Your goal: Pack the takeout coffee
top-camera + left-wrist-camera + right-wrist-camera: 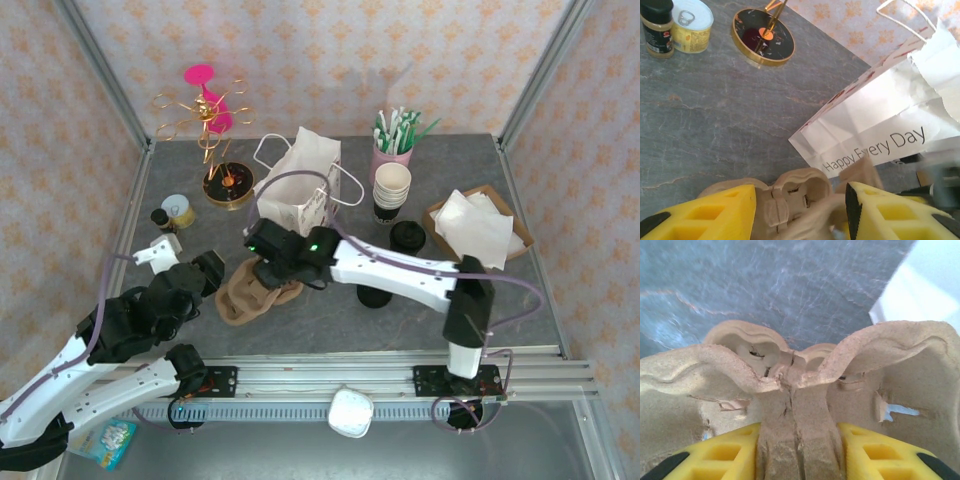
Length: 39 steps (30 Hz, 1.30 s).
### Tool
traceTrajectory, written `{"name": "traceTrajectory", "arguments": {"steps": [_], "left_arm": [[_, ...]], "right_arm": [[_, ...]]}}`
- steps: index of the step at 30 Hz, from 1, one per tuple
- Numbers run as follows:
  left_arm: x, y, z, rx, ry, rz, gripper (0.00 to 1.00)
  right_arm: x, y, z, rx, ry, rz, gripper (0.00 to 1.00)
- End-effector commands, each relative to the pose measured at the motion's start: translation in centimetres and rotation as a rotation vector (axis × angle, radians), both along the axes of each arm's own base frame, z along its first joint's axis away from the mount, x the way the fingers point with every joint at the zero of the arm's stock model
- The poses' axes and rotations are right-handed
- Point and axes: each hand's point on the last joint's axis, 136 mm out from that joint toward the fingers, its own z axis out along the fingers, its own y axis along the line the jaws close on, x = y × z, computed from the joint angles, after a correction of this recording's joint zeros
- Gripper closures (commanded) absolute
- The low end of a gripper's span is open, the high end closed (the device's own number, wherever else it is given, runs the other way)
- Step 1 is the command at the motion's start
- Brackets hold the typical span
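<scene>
I read the right gripper point(800, 442) pinching the centre ridge of the cup carrier point(880, 355). Left gripper point(800, 207): fingers spread, carrier just ahead.

**Both your arms are leaning in, grippers close together at the carrier.**

Your right arm point(400, 272) climbs from its base, folds at the elbow and stretches out to the left, wrist tipped down. There, the right gripper point(800, 442) has its yellow fingers pressed to either side of the cardboard carrier point(880, 355), on its centre rib. Your left arm point(90, 350) lies low, angled up and rightward. The left gripper point(800, 210) has its fingers standing apart with nothing between them; the carrier is still ahead of their tips.
</scene>
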Motion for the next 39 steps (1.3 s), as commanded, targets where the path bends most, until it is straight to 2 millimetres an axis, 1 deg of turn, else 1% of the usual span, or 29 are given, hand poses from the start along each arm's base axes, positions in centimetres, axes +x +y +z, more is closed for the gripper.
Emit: {"name": "traceTrajectory", "arguments": {"steps": [1,4,6,11,12,14,15,16,19,20,21,22,24,27,28,31,35,37,39], "left_arm": [[0.6,-2.0,-0.3,0.02,0.031,-0.083,0.47],[1.0,-4.4,-2.1,0.021,0.095,-0.158,0.47],[1.4,-6.4,-3.7,-0.017,0.123,-0.207,0.48],[2.5,-10.6,-8.0,-0.113,0.173,-0.287,0.49],[2.8,-11.4,-9.0,-0.136,0.185,-0.292,0.5],[3.4,-12.8,-11.0,-0.147,0.208,-0.316,0.52],[3.7,-12.6,-12.3,-0.136,0.24,-0.29,0.56],[4.1,-12.5,-12.9,-0.128,0.255,-0.269,0.59],[5.7,-12.2,-14.3,-0.151,0.257,-0.221,0.62],[6.1,-12.9,-14.7,-0.179,0.262,-0.244,0.63],[6.6,-13.1,-15.1,-0.177,0.269,-0.247,0.64],[6.8,-12.6,-15.7,-0.151,0.291,-0.215,0.65],[7.5,-12.5,-16.2,-0.106,0.298,-0.191,0.67],[7.6,-12.1,-17.8,-0.08,0.332,-0.174,0.67],[7.6,-11.5,-18.3,-0.055,0.347,-0.155,0.67],[7.1,-8.1,-19.4,0.056,0.392,-0.044,0.67],[6.7,-3.4,-19.3,0.114,0.387,0.083,0.66],[6.1,-0.8,-19.6,0.139,0.412,0.148,0.66],[5.3,2.0,-19.1,0.165,0.418,0.237,0.66]], "right_arm": [[-0.3,-3.1,2.0,0.063,0.055,-0.098,0.61],[-0.7,-5.5,3.8,0.123,0.07,-0.144,0.61],[-1.0,-7.3,4.8,0.162,0.087,-0.177,0.61],[-0.3,-12.1,5.7,0.206,0.102,-0.289,0.61],[-0.2,-12.8,5.7,0.212,0.104,-0.306,0.61],[-0.1,-13.5,5.9,0.223,0.103,-0.321,0.61],[-0.1,-13.6,5.8,0.23,0.108,-0.319,0.61],[-0.2,-13.6,5.6,0.228,0.116,-0.318,0.62],[0.0,-14.1,5.6,0.224,0.109,-0.331,0.62],[0.3,-14.5,5.8,0.222,0.098,-0.348,0.62],[0.6,-14.9,5.9,0.219,0.091,-0.359,0.62],[0.8,-15.2,6.1,0.222,0.085,-0.37,0.62],[1.0,-15.4,6.2,0.238,0.089,-0.376,0.62],[1.2,-15.5,6.5,0.25,0.085,-0.377,0.62],[1.2,-15.4,6.6,0.252,0.083,-0.375,0.62],[1.5,-15.3,7.3,0.262,0.069,-0.373,0.62],[1.8,-15.2,8.1,0.268,0.054,-0.364,0.62],[1.8,-15.0,8.6,0.274,0.052,-0.363,0.62],[1.9,-15.0,9.1,0.281,0.049,-0.362,0.62]]}}
